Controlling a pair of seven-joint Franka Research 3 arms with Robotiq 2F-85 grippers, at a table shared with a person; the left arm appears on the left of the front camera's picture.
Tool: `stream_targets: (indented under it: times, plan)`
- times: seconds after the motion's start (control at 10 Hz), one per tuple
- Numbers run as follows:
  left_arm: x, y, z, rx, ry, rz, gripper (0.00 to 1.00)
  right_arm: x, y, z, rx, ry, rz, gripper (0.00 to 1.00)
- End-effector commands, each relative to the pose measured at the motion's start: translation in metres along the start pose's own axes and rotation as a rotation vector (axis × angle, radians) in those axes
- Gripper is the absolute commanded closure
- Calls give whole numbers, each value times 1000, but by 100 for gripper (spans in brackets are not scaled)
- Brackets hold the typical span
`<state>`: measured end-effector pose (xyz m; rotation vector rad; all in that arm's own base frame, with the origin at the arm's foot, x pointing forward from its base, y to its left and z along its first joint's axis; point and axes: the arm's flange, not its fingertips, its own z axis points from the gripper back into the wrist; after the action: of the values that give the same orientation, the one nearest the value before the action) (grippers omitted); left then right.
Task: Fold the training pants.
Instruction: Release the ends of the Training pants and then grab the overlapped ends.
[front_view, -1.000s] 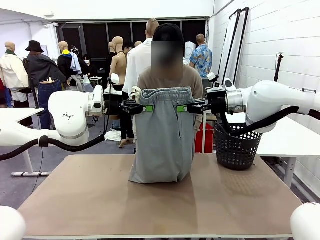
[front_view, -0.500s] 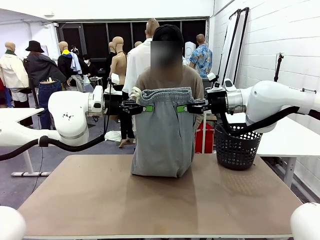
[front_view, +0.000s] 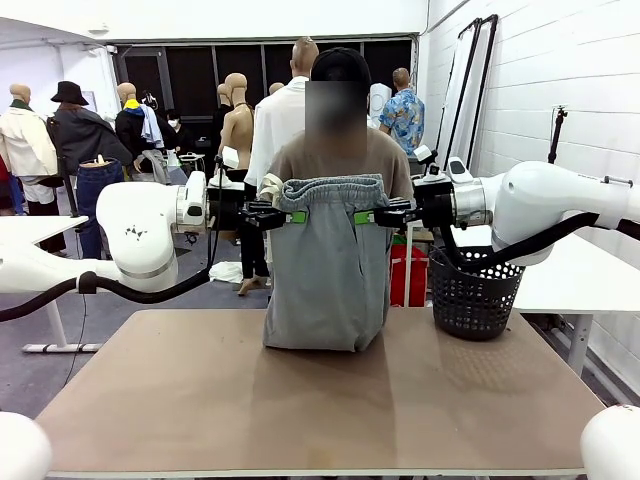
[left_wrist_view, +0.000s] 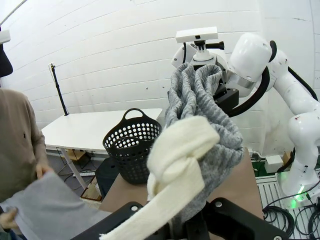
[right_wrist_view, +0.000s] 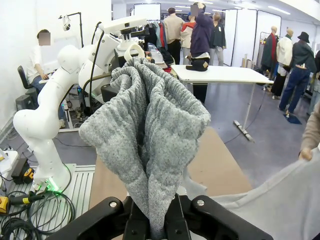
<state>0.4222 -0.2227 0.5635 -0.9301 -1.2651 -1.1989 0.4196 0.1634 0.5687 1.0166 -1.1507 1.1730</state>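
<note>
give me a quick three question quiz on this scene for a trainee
1. True or false: the left gripper and the right gripper are both shut on the waistband of the pants.
2. The basket stands: A) to the robot's left of the pants, B) to the robot's right of them, C) under them.
3. In the wrist views, what grips the pants' other end?
Key: 1 true; 2 B; 3 the person's hand.
</note>
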Motion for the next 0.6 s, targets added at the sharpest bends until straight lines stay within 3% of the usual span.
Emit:
stream_targets:
  times: [0.0, 0.5]
  plan:
    - [2, -1, -2, -2, 5, 4, 100, 1, 1, -1, 1, 1, 2, 100]
    - [2, -1, -2, -2, 5, 4, 100, 1, 1, -1, 1, 1, 2, 100]
